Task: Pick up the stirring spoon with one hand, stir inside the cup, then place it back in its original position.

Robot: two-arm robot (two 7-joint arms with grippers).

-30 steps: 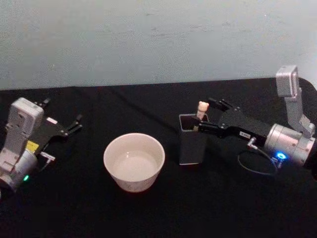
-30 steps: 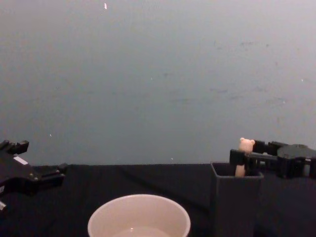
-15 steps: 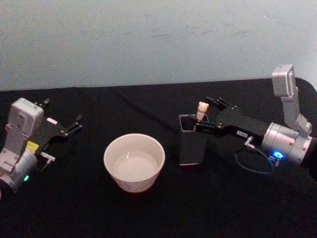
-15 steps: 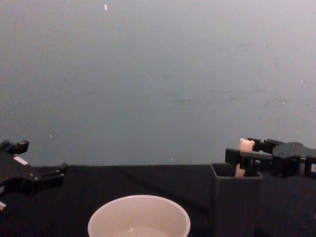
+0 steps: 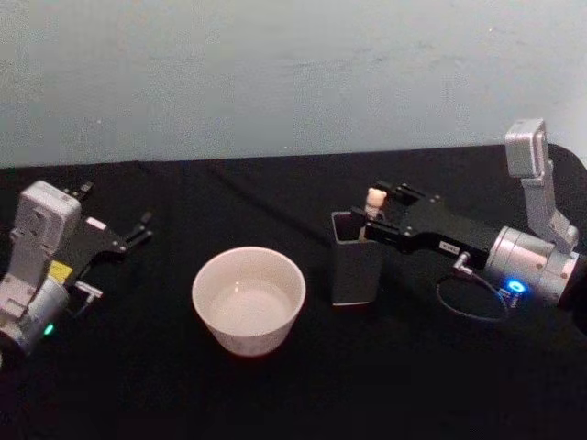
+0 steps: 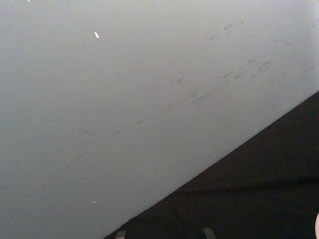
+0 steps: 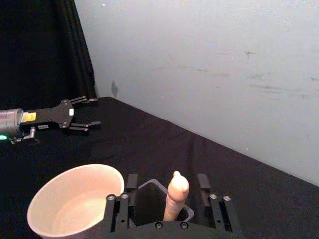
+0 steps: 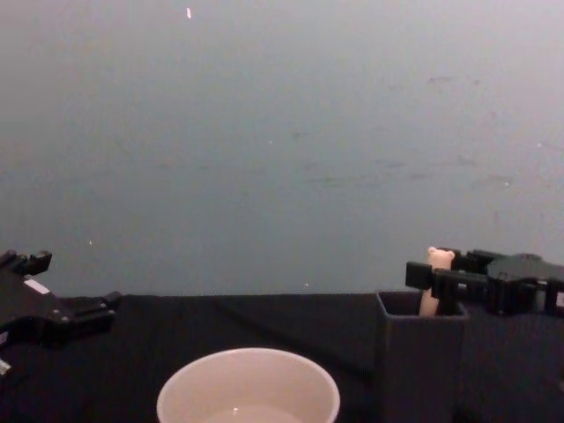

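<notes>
1. Standing in the dark holder (image 5: 356,270) on the tabletop (image 5: 275,394) is the stirring spoon (image 5: 374,198), at 3 o'clock from the cup (image 5: 246,337).
2. The right hand (image 5: 377,209) is spread open around the spoon's bear top, not pinching it.
3. The left hand (image 5: 117,206) rests at 10 o'clock from the cup, spread open too.

Cream-white cup (image 5: 248,298) on a plain black surface (image 5: 275,394); at its 3 o'clock, a dark grey holder (image 5: 356,270) with the stirring spoon (image 5: 374,199) — pale beige handle. Right gripper (image 5: 377,214): black, white label, silver wrist, blue light. Left gripper (image 5: 116,206): black, yellow label, green light.
</notes>
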